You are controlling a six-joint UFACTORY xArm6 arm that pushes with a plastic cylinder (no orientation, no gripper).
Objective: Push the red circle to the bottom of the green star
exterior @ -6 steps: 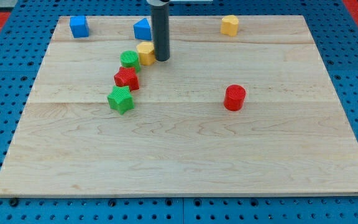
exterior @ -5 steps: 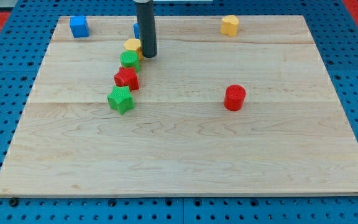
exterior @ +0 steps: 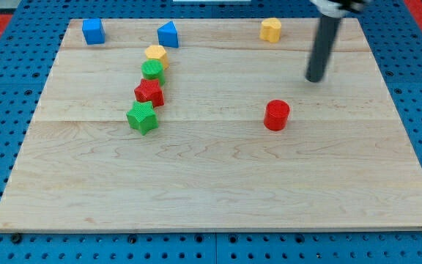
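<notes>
The red circle (exterior: 276,115) lies right of the board's middle. The green star (exterior: 142,117) lies far to its left, at the lower end of a short slanted row of blocks. My tip (exterior: 314,79) is above and to the right of the red circle, a short gap away and not touching it. The rod rises from there toward the view's top right.
Above the green star sit a red star (exterior: 149,92), a green circle (exterior: 152,70) and a yellow block (exterior: 156,53). A blue cube (exterior: 93,31), a blue block (exterior: 168,34) and a yellow block (exterior: 271,29) lie along the top of the wooden board (exterior: 218,198).
My tip has swung from beside the yellow and green blocks at the upper left across to the right, above the red circle. The yellow block was nudged up-left earlier and now rests.
</notes>
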